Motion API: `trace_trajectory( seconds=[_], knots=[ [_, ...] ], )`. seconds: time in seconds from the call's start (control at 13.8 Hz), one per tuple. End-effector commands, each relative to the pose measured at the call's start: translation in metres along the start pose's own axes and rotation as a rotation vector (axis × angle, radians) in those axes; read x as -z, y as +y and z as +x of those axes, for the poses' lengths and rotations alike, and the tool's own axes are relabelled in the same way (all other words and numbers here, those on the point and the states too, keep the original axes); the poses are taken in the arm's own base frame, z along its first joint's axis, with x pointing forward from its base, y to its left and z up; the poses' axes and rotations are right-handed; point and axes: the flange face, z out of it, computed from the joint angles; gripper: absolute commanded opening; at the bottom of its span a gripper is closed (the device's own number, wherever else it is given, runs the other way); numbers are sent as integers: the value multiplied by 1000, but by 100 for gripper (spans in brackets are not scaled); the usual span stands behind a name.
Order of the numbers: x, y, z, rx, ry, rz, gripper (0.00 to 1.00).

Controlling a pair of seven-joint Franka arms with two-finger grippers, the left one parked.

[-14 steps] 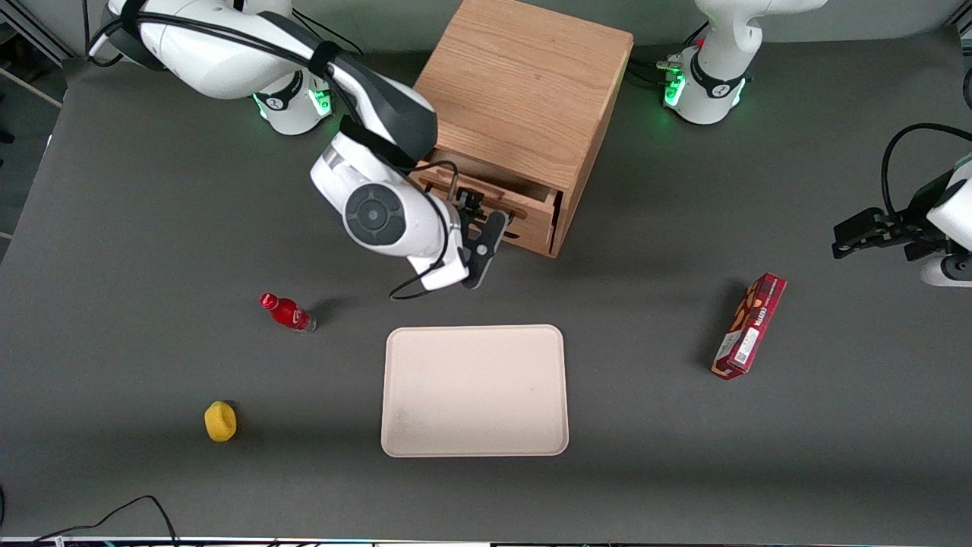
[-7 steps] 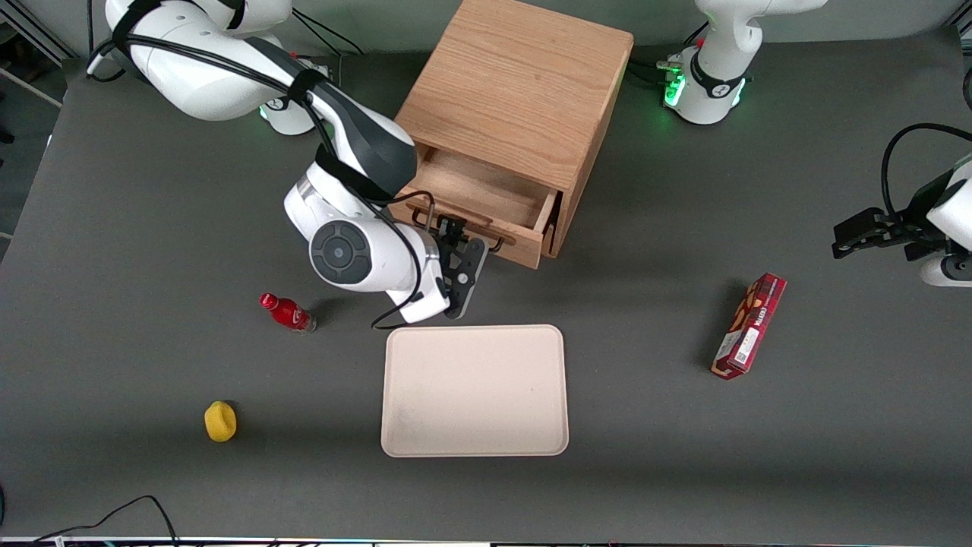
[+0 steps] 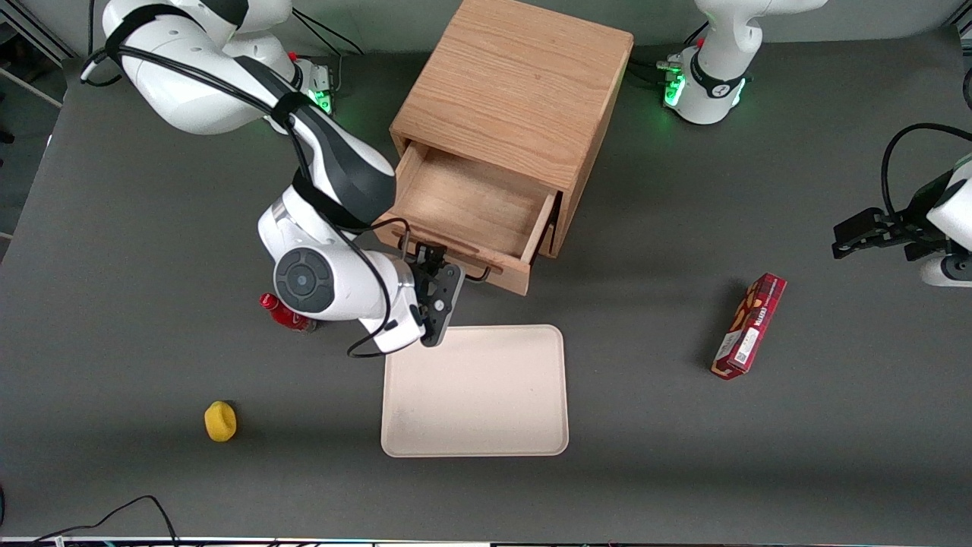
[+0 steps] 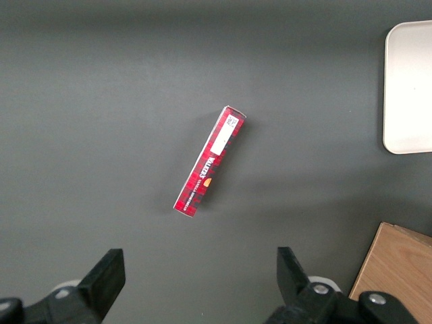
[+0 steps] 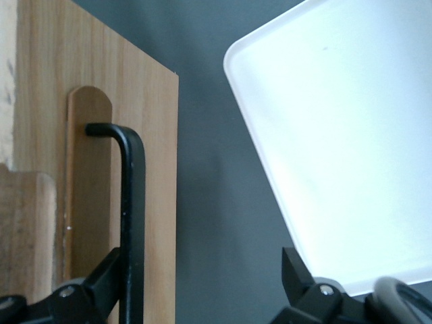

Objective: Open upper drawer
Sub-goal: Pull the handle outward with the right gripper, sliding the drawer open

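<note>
The wooden cabinet (image 3: 516, 83) stands at the back of the table. Its upper drawer (image 3: 467, 205) is pulled well out toward the front camera, and its tray body is bare inside. The lower drawer is hidden beneath it. My right gripper (image 3: 431, 266) is at the drawer front, by the black wire handle (image 3: 480, 275). In the right wrist view the gripper (image 5: 202, 287) is open. The handle bar (image 5: 132, 223) runs between the fingers, right against one finger (image 5: 101, 287), in front of the drawer face (image 5: 158, 169).
A cream tray (image 3: 474, 391) lies just nearer the front camera than the drawer and shows in the right wrist view (image 5: 337, 135). A red bottle (image 3: 287, 314) is partly hidden under my arm. A yellow object (image 3: 220, 422) lies nearer the camera. A red box (image 3: 749, 325) lies toward the parked arm.
The upper drawer has slid out from slightly open to well open. My gripper has moved toward the front camera with the handle.
</note>
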Motion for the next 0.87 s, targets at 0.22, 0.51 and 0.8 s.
trace_trajectory(
  seconds=[0.22, 0.51, 0.8],
  knots=[
    [13, 36, -7, 61, -2, -63, 100],
    [20, 57, -9, 47, 43, -71, 100],
    [36, 71, -10, 104, 85, -96, 100]
  ],
)
